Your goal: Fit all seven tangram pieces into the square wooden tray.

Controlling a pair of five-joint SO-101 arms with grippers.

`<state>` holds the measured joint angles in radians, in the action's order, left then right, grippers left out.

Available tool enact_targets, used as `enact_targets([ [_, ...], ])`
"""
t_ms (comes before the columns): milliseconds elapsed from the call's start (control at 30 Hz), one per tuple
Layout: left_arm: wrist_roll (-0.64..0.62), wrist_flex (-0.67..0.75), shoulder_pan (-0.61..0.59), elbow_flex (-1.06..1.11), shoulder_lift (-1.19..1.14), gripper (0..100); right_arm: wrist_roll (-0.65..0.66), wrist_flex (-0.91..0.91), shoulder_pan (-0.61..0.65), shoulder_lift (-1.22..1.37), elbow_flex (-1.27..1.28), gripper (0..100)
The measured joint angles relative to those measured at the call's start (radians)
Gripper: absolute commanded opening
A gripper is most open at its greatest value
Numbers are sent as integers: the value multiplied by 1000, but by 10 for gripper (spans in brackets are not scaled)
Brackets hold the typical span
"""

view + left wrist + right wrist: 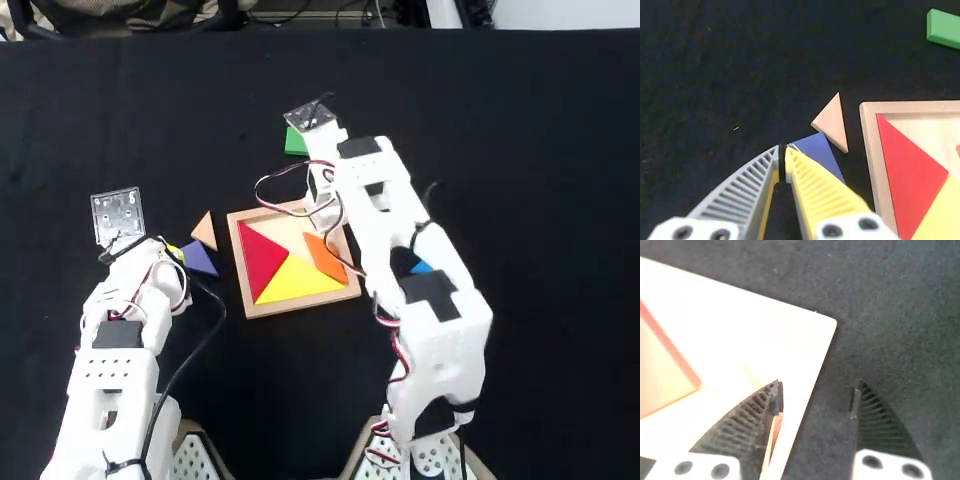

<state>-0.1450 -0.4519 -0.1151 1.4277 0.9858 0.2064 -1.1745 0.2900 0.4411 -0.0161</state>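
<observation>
We see the wooden tray (300,303) on the black cloth (520,150), and we place everything by it. Inside it lie three pieces: a red triangle (262,255) against the left side, a yellow triangle (300,280) along the near side with its edge touching the red one, and an orange piece (325,257) by the right side. The far part of the tray floor is bare wood.

Four more pieces lie outside the tray, one of them partly hidden by the right arm. A tan triangle (832,122) sits just beside the tray's left rim, not touching it. A blue piece (817,150) lies next to the tan one, a little nearer the arms, their corners almost meeting. A green piece (944,27) rests beyond the tray's far edge, well apart from the others.

The left gripper (781,150) is low over the cloth to the left of the tray, its jaws together with nothing between them, and its yellow finger (815,185) overlaps the blue piece.

The right gripper (817,387) hangs at the tray's far right corner with its jaws apart: one finger over the wood, the other over the cloth outside the rim.
</observation>
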Motion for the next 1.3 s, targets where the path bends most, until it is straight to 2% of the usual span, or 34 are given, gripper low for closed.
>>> enact_targets([
  [200, 0, 0, 0, 0, 0, 30, -21, -2, 15, 103, -72, 224],
  [400, 0, 0, 0, 0, 0, 30, -25, -2, 15, 140, -120, 11],
  [800, 0, 0, 0, 0, 0, 30, -29, -71, -37, 135, -114, 11],
  [1167, 0, 8, 0, 0, 0, 30, -78, -46, -60, -109, 172, 18],
  [1233, 0, 8, 0, 0, 0, 30, -78, -35, -60, -141, 216, 58],
  [1300, 0, 8, 0, 0, 0, 30, -78, -32, -61, -153, 239, 153],
])
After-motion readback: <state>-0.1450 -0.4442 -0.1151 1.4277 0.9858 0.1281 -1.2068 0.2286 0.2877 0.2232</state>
